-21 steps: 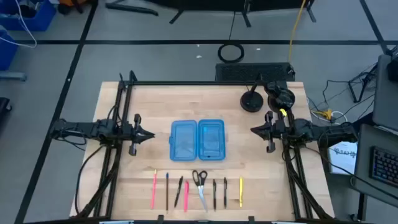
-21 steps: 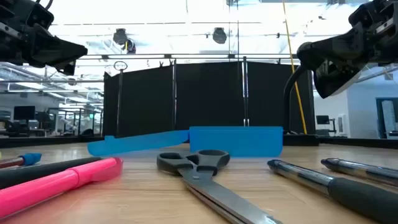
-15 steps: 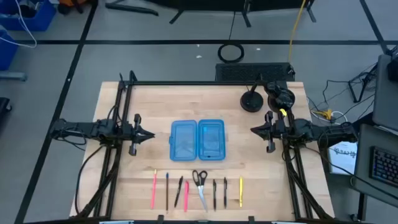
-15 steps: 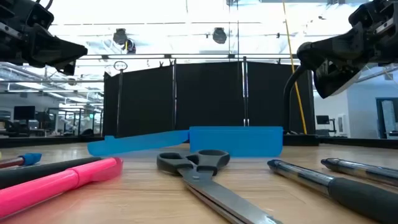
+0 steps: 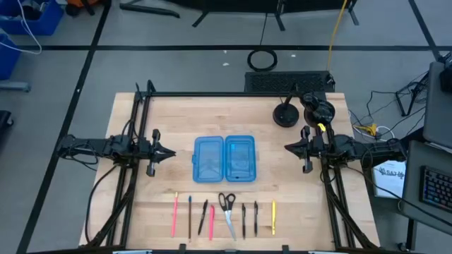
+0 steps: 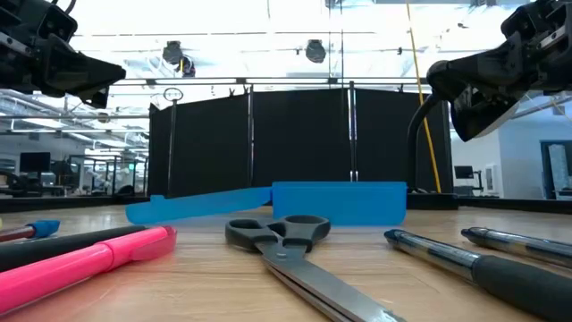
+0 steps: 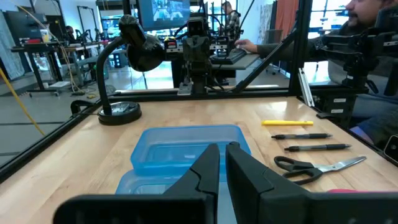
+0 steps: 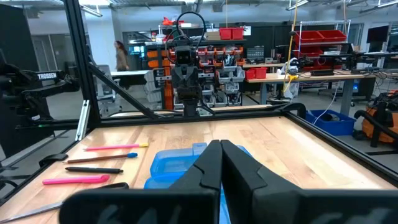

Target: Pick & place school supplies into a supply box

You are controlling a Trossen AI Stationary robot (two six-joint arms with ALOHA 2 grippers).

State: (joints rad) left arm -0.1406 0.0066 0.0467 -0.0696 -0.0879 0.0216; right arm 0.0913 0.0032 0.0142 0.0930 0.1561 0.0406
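Along the worktop's front edge your pens [image 5: 189, 216] and scissors [image 5: 227, 207] lie packed | supply box [image 5: 224, 159] open at centre | left gripper [image 5: 157, 153], right gripper [image 5: 294, 148] narrow, empty | risk: you nudge neighbouring pens.

Low view: translucent blue plastic hinged pencil case [image 6: 295, 204] seen edge-on only, interior hidden. Black-handled silver-bladed scissors [image 6: 295, 253]: blade tips cut off at bottom edge. Thick pink marker [image 6: 85, 261] and dark pens [image 6: 483, 259] run out of frame. High view: thin pens and pencils [image 5: 205, 216] too small to tell types.
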